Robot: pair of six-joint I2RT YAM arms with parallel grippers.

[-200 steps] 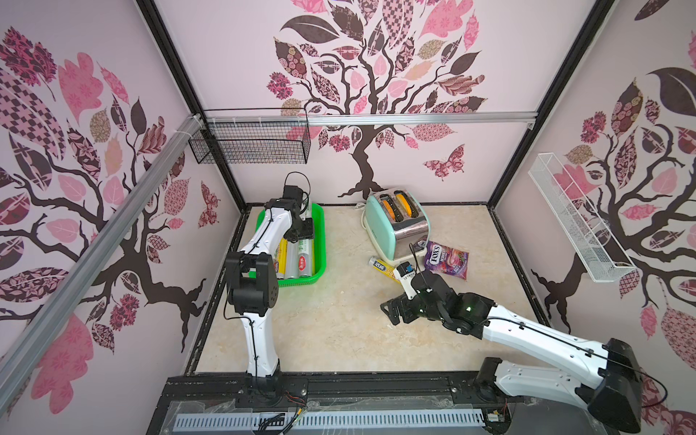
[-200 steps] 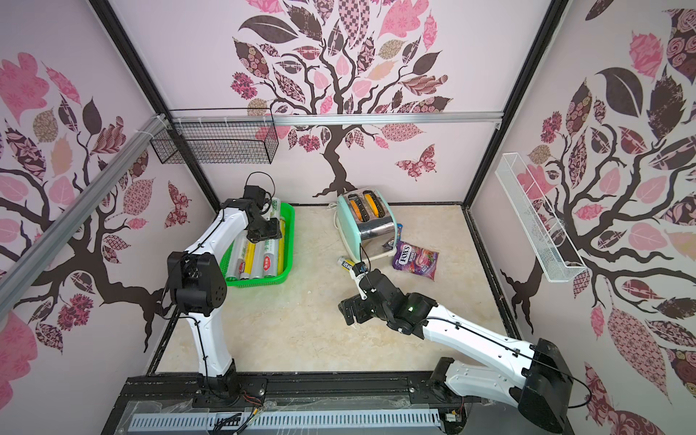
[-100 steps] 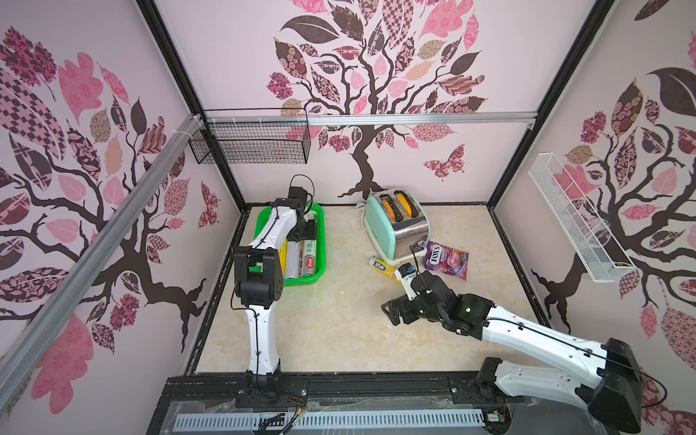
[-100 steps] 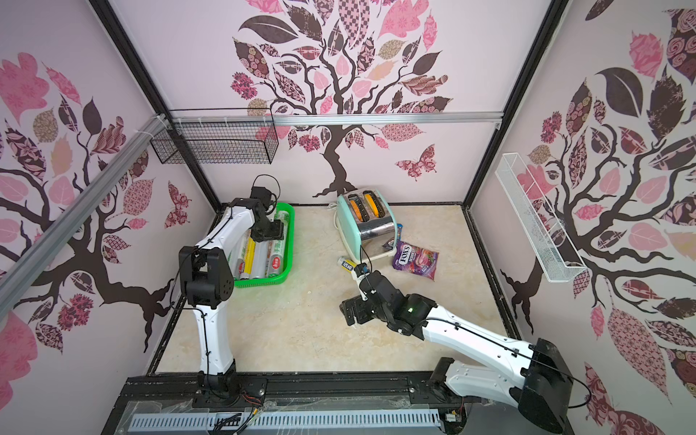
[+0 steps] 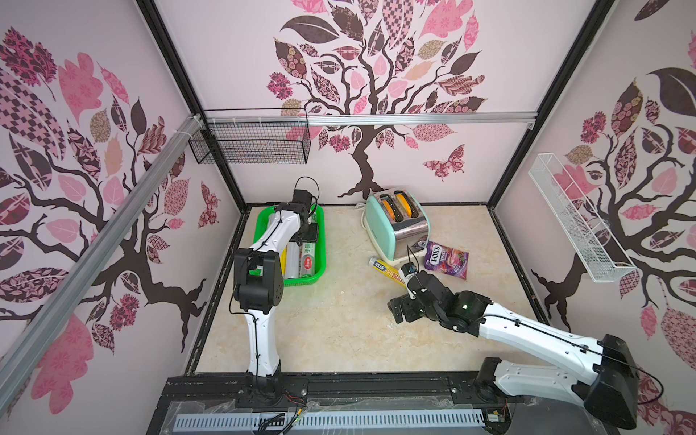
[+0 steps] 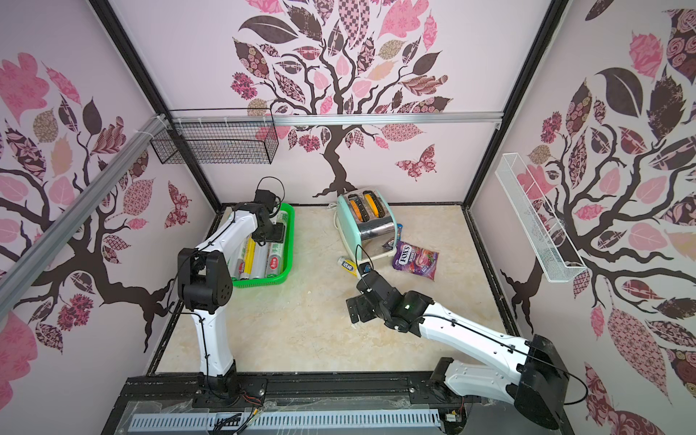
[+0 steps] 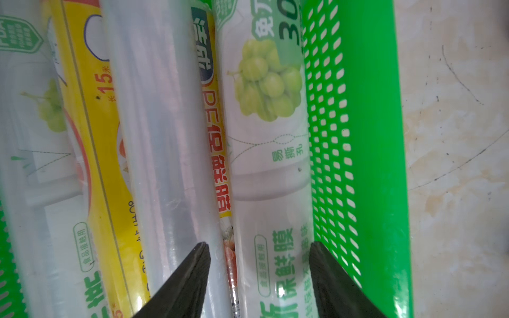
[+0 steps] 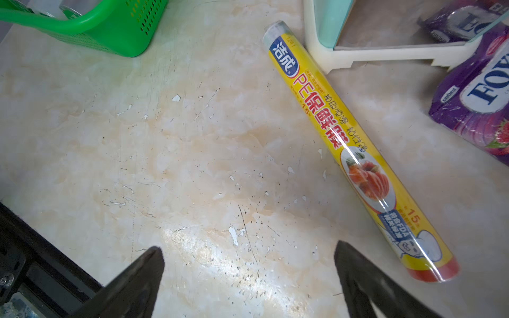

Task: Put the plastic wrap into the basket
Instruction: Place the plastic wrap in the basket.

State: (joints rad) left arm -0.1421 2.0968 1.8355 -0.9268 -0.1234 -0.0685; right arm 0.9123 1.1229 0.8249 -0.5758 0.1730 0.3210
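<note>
The green basket (image 5: 321, 244) (image 6: 290, 244) stands at the back left with several rolls of plastic wrap (image 5: 307, 260) (image 6: 275, 262) lying lengthwise in it. My left gripper (image 5: 310, 235) (image 7: 259, 243) hangs low inside the basket, open. Its fingers straddle a white roll with green grapes (image 7: 268, 154) next to the basket wall (image 7: 371, 137), with a gap on one side. One yellow roll of plastic wrap (image 5: 388, 270) (image 8: 344, 143) lies on the table in front of the toaster. My right gripper (image 5: 399, 310) (image 8: 248, 245) stands open just beside its near end, empty.
A mint toaster (image 5: 399, 226) and a purple FOX'S candy bag (image 5: 446, 260) sit right behind the loose yellow roll. A black wire basket (image 5: 252, 147) hangs on the back wall and a white wire rack (image 5: 576, 226) on the right wall.
My left gripper's jaws have widened around the white roll in the basket, and the left arm shifted slightly. The right arm has also shifted slightly.
</note>
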